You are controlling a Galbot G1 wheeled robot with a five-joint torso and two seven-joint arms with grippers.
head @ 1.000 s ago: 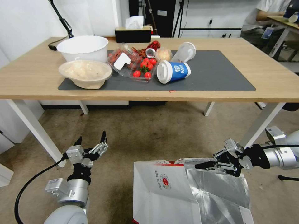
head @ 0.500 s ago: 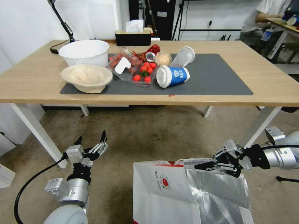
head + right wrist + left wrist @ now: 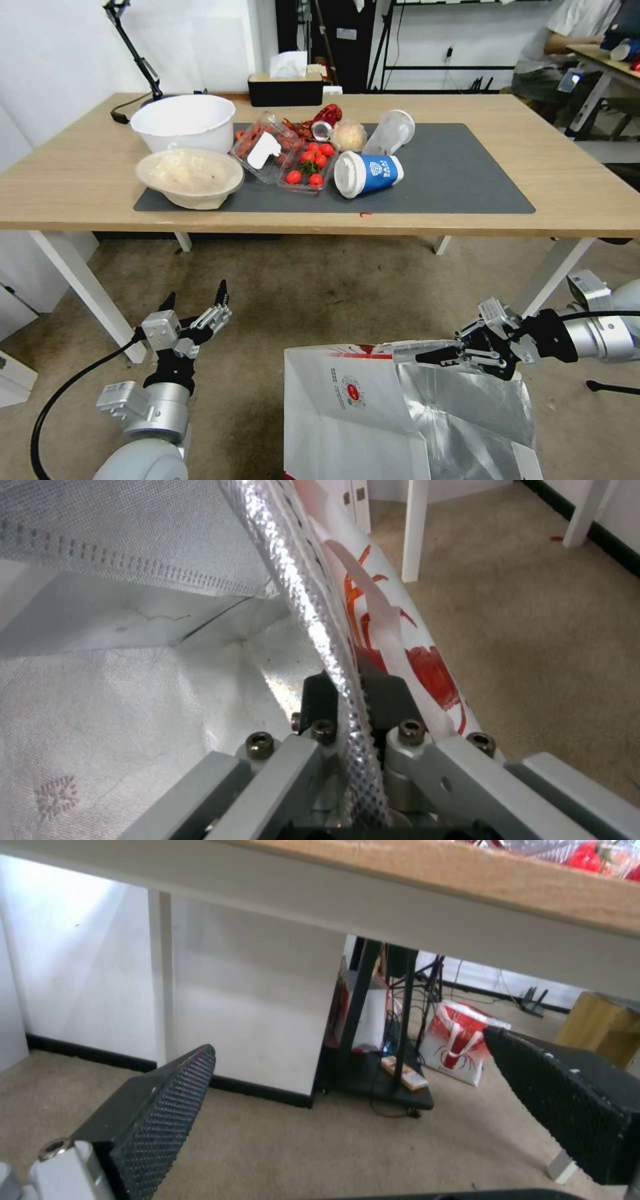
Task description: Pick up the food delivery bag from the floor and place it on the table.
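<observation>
The bag (image 3: 373, 413) runs off the head view's bottom edge — its base is unseen; the right arm (image 3: 600, 333) is cut at the side.

one food delivery bag (image 3: 347, 413), its rim pinched between the right gripper's (image 3: 427, 355) fingers (image 3: 387, 690). one smaller red-and-white bag (image 3: 460, 1047), seen far beyond the left gripper's (image 3: 195, 299) spread fingers (image 3: 167, 1100). two grippers. on the one table (image 3: 573, 193), well beyond both sets of fingers: one dark mat (image 3: 460, 173), two bowls (image 3: 183, 123), one blue cup (image 3: 363, 173), one clear cup (image 3: 392, 131), two clear trays (image 3: 270, 143), one tissue box (image 3: 287, 87).
</observation>
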